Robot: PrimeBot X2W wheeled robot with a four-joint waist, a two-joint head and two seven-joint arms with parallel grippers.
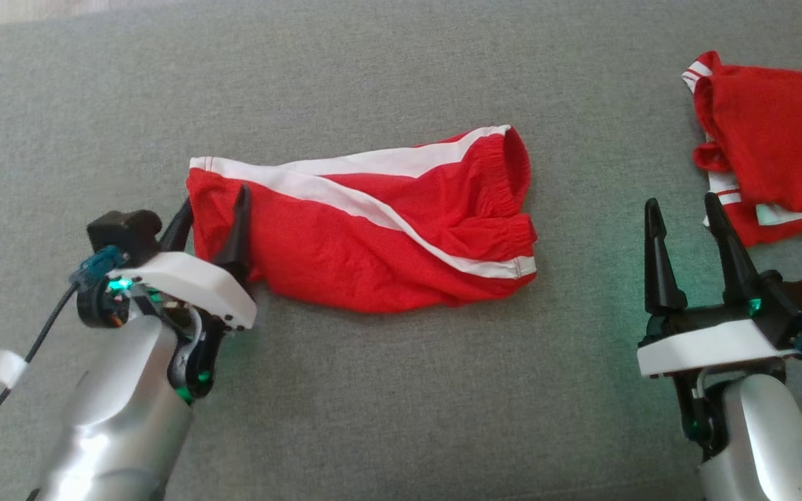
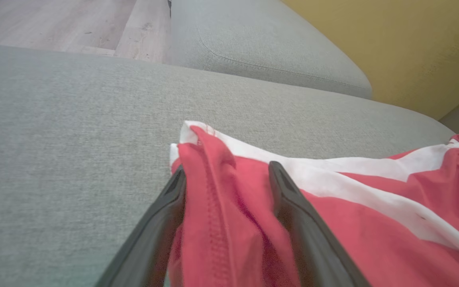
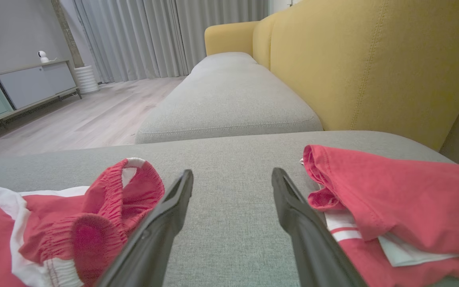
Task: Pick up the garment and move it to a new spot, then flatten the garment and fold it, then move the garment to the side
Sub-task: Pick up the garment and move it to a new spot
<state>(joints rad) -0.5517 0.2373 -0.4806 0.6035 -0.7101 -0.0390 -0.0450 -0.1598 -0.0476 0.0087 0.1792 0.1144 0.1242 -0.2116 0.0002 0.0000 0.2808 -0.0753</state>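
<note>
Lying crosswise on the grey woven-fabric sofa seat (image 1: 401, 390) in the head view, the red shorts with white side stripes and a gathered elastic waistband (image 1: 373, 236) are spread roughly flat but creased, with the waistband toward the robot's right and the leg hem toward its left. The left tool (image 1: 215, 196) sits at that hem with its two dark fingers parted, one over the red cloth and the other at the edge, so it is released rather than clenched. The right tool (image 1: 681, 200) is over bare cushion, fingers spread and grasping nothing, between the shorts and a second red garment with white trim (image 1: 777, 146) lying crumpled at the far right. In the left wrist view, the left tool (image 2: 227, 167) has its fingers well apart, and a raised ridge of the red shorts (image 2: 373, 239) with a stitched seam lies loose between them. The sofa seat (image 2: 74, 139) stretches beyond, and past it are a neighbouring grey cushion (image 2: 253, 44), a yellow backrest (image 2: 412, 40) and a pale wooden floor (image 2: 54, 20). In the right wrist view, the right tool (image 3: 232, 171) is released above the sofa seat (image 3: 229, 223). The waistband end of the red shorts (image 3: 34, 223) is to one side and the second red garment (image 3: 393, 191) to the other, neither touching the fingers. The yellow backrest (image 3: 373, 59), grey curtains (image 3: 153, 36) and a pale cabinet (image 3: 22, 87) stand behind.
</note>
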